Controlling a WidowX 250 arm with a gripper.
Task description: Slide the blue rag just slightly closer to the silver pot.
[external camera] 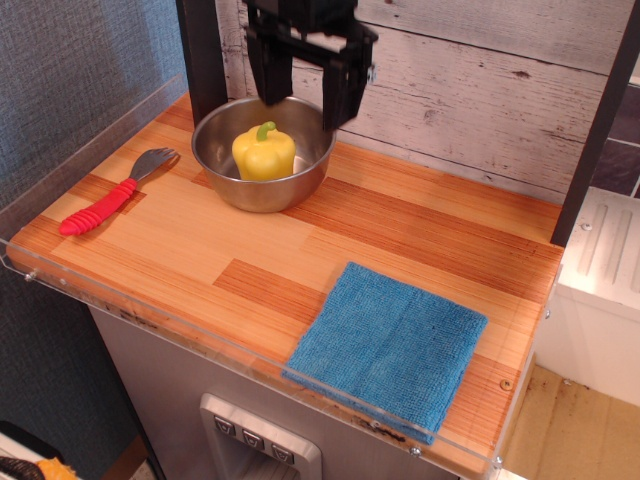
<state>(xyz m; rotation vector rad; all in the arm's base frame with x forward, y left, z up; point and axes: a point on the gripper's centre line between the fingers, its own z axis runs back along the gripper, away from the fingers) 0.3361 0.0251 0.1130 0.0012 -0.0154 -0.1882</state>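
The blue rag (387,345) lies flat at the front right corner of the wooden table, folded, with a seam down its middle. The silver pot (263,154) stands at the back left and holds a yellow bell pepper (264,152). My gripper (304,108) hangs above the pot's far rim, at the back of the table. Its two black fingers are spread apart and hold nothing. The rag is far from the gripper, to the front right.
A grey fork with a red ribbed handle (110,196) lies left of the pot. A clear plastic lip (230,345) edges the table's front and left side. A white plank wall (470,90) stands behind. A dark post (596,130) rises at the right.
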